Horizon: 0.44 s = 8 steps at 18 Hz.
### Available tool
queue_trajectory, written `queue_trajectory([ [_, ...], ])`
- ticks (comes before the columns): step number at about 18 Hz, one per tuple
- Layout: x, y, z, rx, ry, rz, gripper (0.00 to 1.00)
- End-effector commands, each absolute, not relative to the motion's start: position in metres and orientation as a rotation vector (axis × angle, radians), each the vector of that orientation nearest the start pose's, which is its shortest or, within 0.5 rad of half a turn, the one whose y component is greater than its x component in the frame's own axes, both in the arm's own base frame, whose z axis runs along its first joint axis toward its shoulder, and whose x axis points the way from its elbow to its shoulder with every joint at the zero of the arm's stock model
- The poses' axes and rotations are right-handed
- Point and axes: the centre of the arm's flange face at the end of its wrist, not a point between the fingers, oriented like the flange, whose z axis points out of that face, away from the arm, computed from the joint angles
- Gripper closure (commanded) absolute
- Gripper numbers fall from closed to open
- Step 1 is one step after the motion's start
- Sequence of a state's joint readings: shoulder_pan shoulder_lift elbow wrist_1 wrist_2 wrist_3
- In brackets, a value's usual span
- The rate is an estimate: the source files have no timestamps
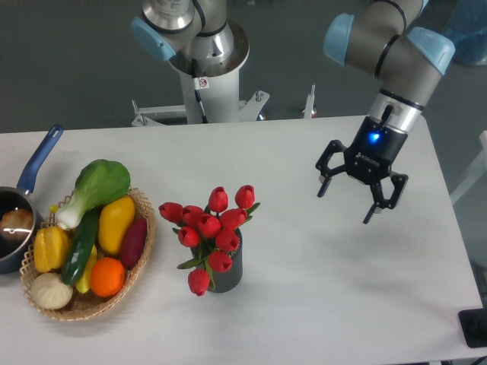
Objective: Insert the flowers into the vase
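Woven wicker basket (141, 262), oval, at the near left of the white table (327, 304): holds a round white garlic-shaped piece (50, 290), an orange (106, 276), a dark green cucumber (80, 247), a yellow bell pepper (47, 248), a yellow mango-shaped fruit (116, 222), a purple piece (135, 241) and a leafy green cabbage with a white stalk (95, 188).

Short dark grey ribbed cylindrical vase (229, 271), upright, just right of the basket but apart from it.

Bunch of red tulips with green stems and leaves (209, 228): standing in the vase, blooms spread above and over its mouth, one bloom drooping down the front left of the vase wall.

Blue-handled saucepan (30, 171), at the left table edge, partly cut off, something pale brown inside.

Black two-finger gripper (347, 204), blue light on its wrist, above the table's right part, well apart from the tulips: fingers (375, 210) spread wide, nothing between them.

Grey robot arm with pale blue joint caps (396, 46), reaching in from the upper right.

Grey pedestal base (204, 57), behind the table's far edge.
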State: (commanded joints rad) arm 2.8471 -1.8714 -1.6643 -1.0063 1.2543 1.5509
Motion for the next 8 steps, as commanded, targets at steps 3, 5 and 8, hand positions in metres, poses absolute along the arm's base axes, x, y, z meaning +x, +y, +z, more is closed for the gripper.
queue_trajectory([
  [3,-0.531,0.317,0.342,-2.796,0.391,0.173,0.00],
  [5,-0.538,0.297,0.352,-2.864,0.362,0.225,0.00],
  [8,-0.545,0.277,0.351,-2.954,0.329,0.249,0.00],
])
